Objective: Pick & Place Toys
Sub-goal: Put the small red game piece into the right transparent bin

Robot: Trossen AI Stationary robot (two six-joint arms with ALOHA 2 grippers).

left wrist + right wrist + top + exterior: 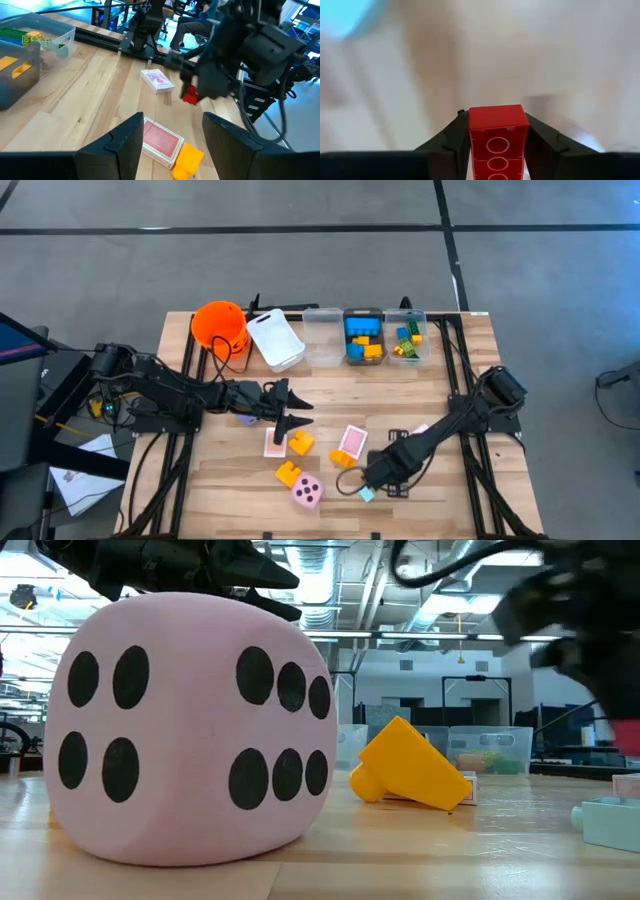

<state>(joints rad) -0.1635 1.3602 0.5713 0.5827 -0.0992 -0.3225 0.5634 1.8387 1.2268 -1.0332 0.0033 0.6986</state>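
Roughly midway, by my reading. Counter [460, 370] holds an orange bucket [219, 326], a white bin [276, 340] tipped at an angle, one clear bin [322, 336] apparently bare, and two bins [385, 338] already holding sorted bricks. Left loose: pink die [308, 491], three pink-backed cards [352, 441], yellow bricks [291, 473], a pale blue block [367, 494]. Left hand [296, 422] hovers spread open above a card [161, 141] and yellow brick [188, 159], holding nothing. Right hand [497, 135] is clamped on a red brick [498, 140], low over the counter's near side, well apart from the bins. Delivery of that brick is not yet done.
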